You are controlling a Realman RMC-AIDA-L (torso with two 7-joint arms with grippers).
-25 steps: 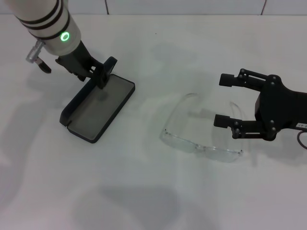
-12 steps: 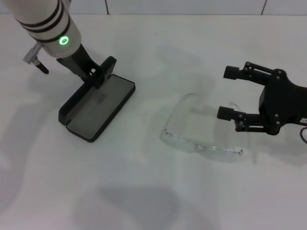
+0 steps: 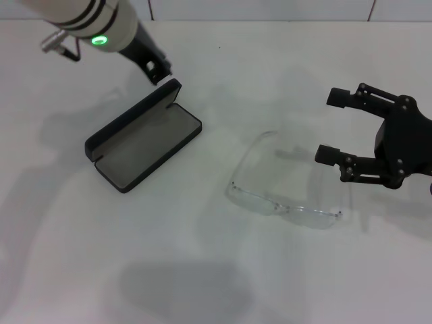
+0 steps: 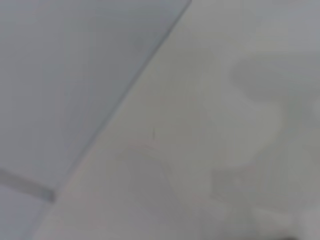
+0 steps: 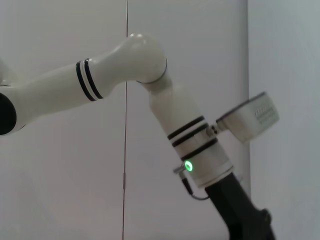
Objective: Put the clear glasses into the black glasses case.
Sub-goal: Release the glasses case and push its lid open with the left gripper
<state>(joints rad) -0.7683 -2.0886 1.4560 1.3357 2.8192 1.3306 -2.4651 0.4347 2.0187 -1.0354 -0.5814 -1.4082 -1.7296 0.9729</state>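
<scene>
The black glasses case (image 3: 143, 137) lies open on the white desk (image 3: 202, 270), grey lining up, its lid standing well open along the far edge. The left tool (image 3: 156, 69) hangs just beyond that lid edge, apart from it; only its dark tip shows below the white arm with the green light, and whether its fingers are spread or together cannot be told. The left wrist view gives only blurred pale surfaces, with nothing of the case to make out.

The right tool (image 3: 337, 126) hovers with its two black fingers (image 3: 335, 156) spread wide, holding nothing. The clear glasses (image 3: 280, 196) lie on the desk just beside and below it, toward the case, lenses nearest the camera and arms unfolded; the arm nearer the right tool is faint and hard to trace against the desk. The right wrist view shows only the left arm (image 5: 150, 100) against a pale wall, its lower end cut off.
</scene>
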